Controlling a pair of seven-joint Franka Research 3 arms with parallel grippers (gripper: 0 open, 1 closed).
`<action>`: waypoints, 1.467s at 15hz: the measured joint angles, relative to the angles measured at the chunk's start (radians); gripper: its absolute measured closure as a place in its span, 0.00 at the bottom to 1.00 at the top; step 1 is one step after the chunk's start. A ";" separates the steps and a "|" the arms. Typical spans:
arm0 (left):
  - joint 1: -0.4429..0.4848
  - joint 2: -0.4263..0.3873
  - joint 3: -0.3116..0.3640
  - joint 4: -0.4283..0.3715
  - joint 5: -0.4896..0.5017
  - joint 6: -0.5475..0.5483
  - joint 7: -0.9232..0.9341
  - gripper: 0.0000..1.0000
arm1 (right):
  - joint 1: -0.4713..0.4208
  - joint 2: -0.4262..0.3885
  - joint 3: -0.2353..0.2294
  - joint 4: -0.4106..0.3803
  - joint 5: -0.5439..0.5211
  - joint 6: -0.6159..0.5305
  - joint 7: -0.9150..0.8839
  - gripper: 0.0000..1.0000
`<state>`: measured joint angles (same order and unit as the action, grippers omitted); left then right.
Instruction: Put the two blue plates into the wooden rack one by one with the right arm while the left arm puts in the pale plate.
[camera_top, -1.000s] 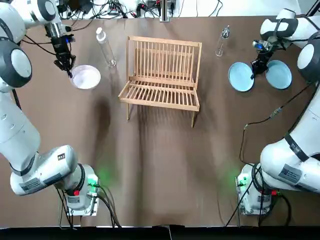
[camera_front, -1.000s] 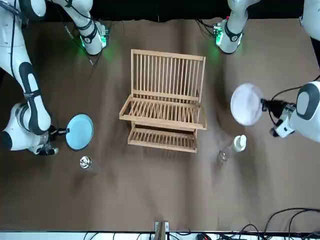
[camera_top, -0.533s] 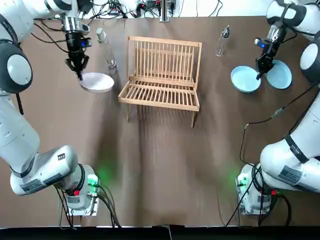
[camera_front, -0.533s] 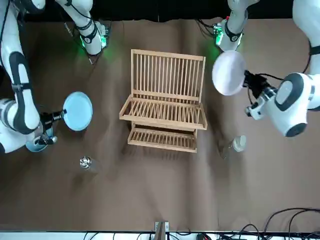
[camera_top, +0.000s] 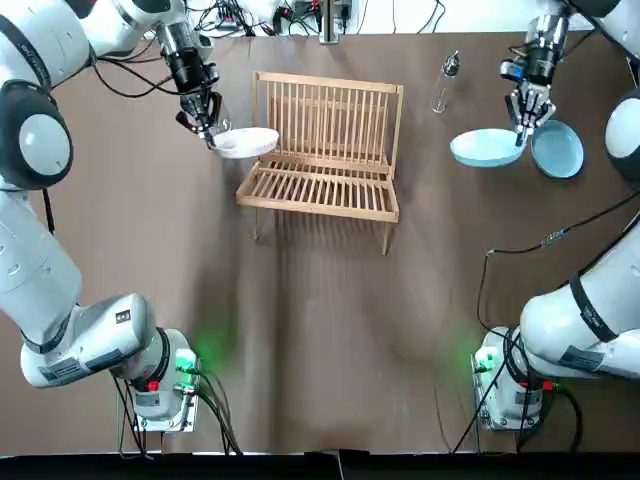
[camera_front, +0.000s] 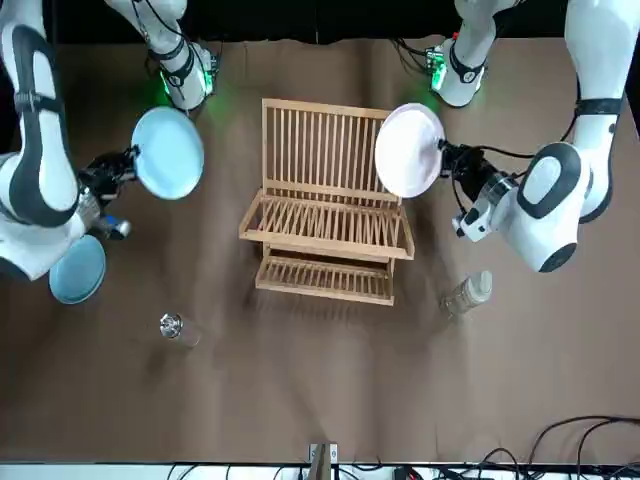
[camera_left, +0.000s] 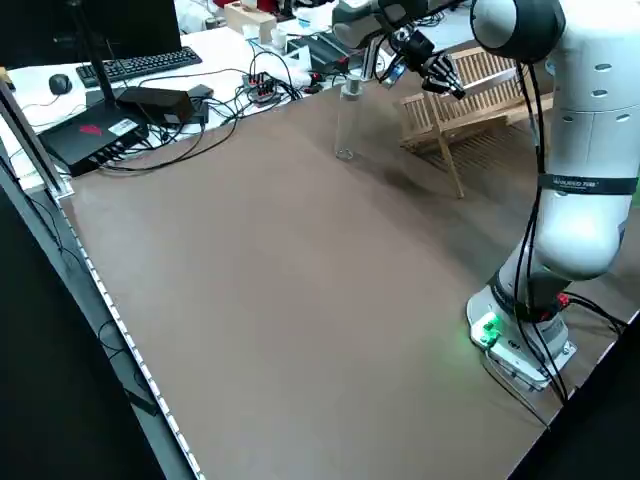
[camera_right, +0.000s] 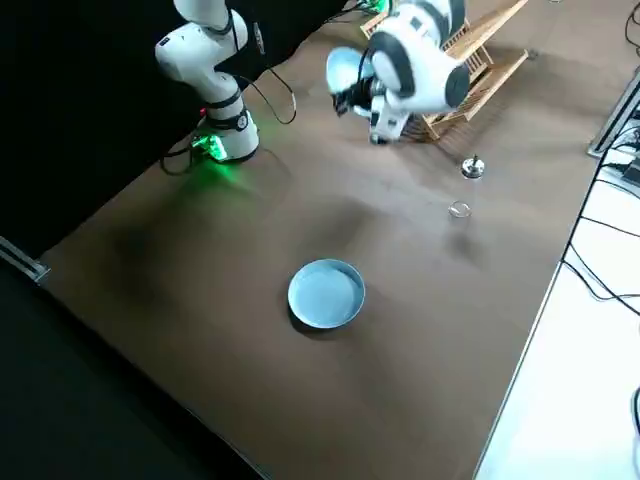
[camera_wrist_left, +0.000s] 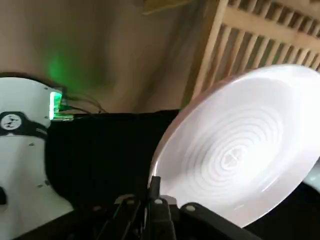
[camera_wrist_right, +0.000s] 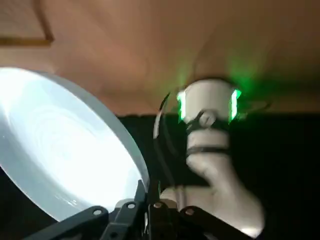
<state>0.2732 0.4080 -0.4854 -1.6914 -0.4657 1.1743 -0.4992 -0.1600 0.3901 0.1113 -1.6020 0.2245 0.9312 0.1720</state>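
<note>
The pale plate (camera_top: 247, 143) is hanging tilted just over the wooden rack's (camera_top: 325, 190) left end, the left gripper (camera_top: 211, 135) pinching its rim, while the right gripper (camera_top: 520, 125) is clamping a blue plate (camera_top: 485, 147) well apart from the rack's other side.

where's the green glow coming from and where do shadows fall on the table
Top view: green lights on the left arm's base and the right arm's base tint the table; soft shadows lie left of the wooden rack. Right wrist view: green lights glow behind the held blue plate. Left wrist view: the pale plate is brightly lit.
</note>
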 joint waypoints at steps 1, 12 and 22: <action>-0.015 0.009 0.000 0.000 -0.003 0.028 -0.027 0.96 | 0.023 -0.027 0.001 -0.013 0.045 -0.022 0.058 0.97; -0.141 0.069 0.000 -0.002 -0.032 0.144 -0.206 0.96 | 0.338 -0.253 0.006 -0.329 0.504 0.258 0.612 0.97; -0.157 0.090 0.021 0.001 -0.029 0.187 -0.259 0.47 | 0.450 -0.210 0.006 -0.413 0.632 0.518 0.645 0.97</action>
<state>0.1166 0.4979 -0.4639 -1.6900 -0.4945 1.3609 -0.7578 0.2899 0.1804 0.1174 -2.0152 0.8570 1.4496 0.8172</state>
